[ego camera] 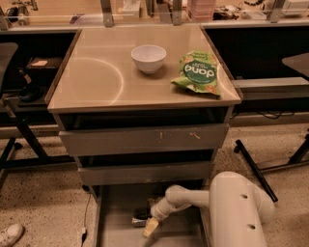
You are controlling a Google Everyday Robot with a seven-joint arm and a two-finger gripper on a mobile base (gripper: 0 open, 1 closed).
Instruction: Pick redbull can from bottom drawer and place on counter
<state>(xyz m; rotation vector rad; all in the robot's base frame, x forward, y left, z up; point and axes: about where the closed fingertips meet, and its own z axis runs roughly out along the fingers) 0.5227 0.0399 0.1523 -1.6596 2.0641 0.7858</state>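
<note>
The bottom drawer (116, 231) is pulled out at the foot of the cabinet, showing its flat grey floor. The redbull can (139, 221), small, silvery and dark, lies on that floor near the drawer's middle. My gripper (150, 225) reaches down into the drawer from the right on its white arm and is still coming down, above and to the right of the can. The counter (96, 77) is the glossy beige top of the cabinet, well above the gripper.
A white bowl (148, 58) and a green snack bag (198, 72) sit on the counter's right half. The two upper drawers (145, 140) overhang the bottom drawer. A long bench (154, 14) runs behind. Chair legs (251, 164) stand at the right, a shoe (9, 234) at the lower left.
</note>
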